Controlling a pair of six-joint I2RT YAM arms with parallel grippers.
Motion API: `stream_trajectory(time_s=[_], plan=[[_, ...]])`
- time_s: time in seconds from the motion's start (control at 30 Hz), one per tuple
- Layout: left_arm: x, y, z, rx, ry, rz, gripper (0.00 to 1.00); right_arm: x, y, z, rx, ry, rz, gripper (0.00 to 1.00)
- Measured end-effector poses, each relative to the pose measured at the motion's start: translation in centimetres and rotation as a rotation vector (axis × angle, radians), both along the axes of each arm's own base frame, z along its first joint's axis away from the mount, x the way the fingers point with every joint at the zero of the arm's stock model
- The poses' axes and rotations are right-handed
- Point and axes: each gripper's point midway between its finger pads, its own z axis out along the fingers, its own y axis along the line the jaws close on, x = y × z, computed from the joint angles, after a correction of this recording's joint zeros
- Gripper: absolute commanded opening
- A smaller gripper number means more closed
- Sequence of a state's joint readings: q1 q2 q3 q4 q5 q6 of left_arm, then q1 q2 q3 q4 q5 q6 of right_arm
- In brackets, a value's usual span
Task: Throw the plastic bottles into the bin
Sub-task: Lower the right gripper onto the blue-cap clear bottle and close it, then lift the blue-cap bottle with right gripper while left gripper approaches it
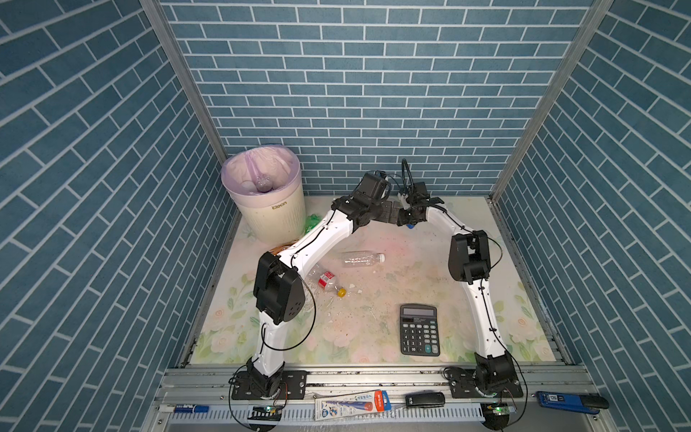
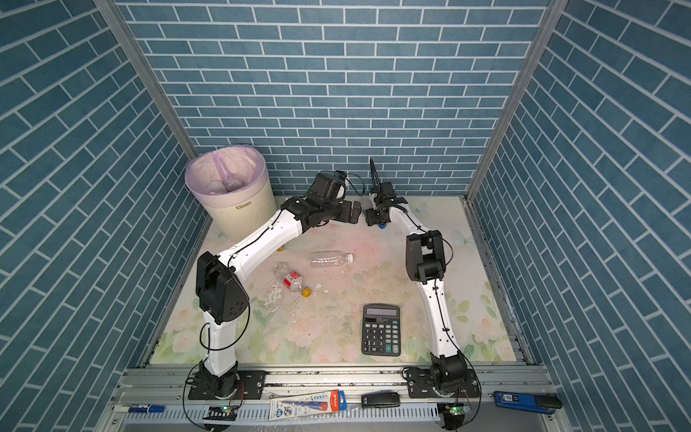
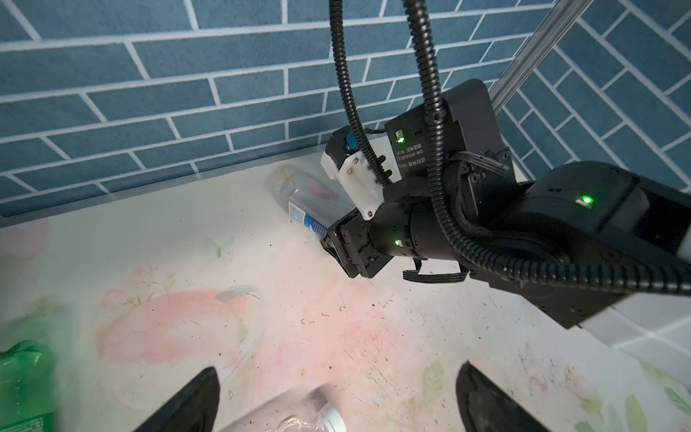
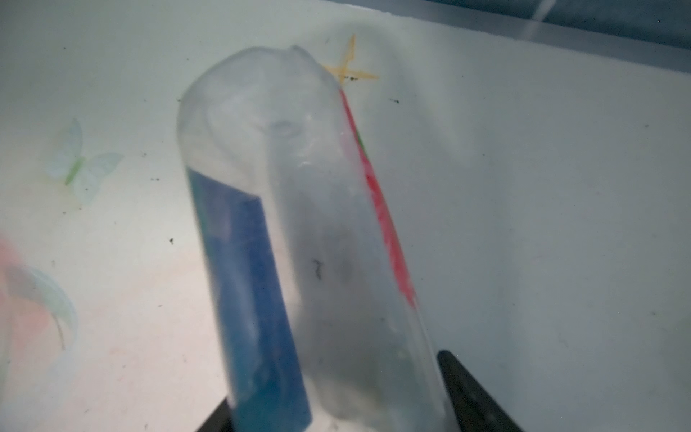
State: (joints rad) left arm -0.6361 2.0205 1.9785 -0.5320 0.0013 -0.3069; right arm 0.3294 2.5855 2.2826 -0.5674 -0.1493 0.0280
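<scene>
Right gripper (image 4: 336,381) straddles the blue-labelled bottle (image 4: 299,224) lying by the back wall (image 1: 374,112) — whether its jaws pinch it cannot be told. Left gripper (image 3: 336,368), jaws wide apart, hangs just beside it on the side of the bin (image 1: 269,220). A white-capped bottle (image 1: 362,259), a red-labelled bottle (image 1: 328,281) and a calculator (image 1: 419,329) lie nearer the front.

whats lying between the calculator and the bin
In both top views, two bottles lie there: a red-labelled bottle with a yellow cap and a clear white-capped bottle. Nearer the bin, the left arm's white link crosses above.
</scene>
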Motion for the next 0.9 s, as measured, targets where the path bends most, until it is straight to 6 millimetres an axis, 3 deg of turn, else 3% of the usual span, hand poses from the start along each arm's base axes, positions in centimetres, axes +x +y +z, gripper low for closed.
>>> stream_trajectory(time_s=[0.2,0.33,0.5,0.9], plan=[[1.3,1.5,0.0,-0.095,0.043,0.064,0.99,-0.1,0.0,0.0,0.005,0.007,-0.007,0.41],[1.5,2.1,-0.2,-0.136,0.075,0.099,0.99,-0.2,0.2,0.0,0.016,0.012,-0.008,0.36],[1.2,1.7,0.3,-0.198,0.099,0.105,0.99,-0.7,0.5,-0.1,0.029,0.021,0.000,0.35],[0.5,2.8,1.7,-0.244,0.094,0.165,0.99,-5.9,-0.2,1.9,0.065,0.077,-0.016,0.33]])
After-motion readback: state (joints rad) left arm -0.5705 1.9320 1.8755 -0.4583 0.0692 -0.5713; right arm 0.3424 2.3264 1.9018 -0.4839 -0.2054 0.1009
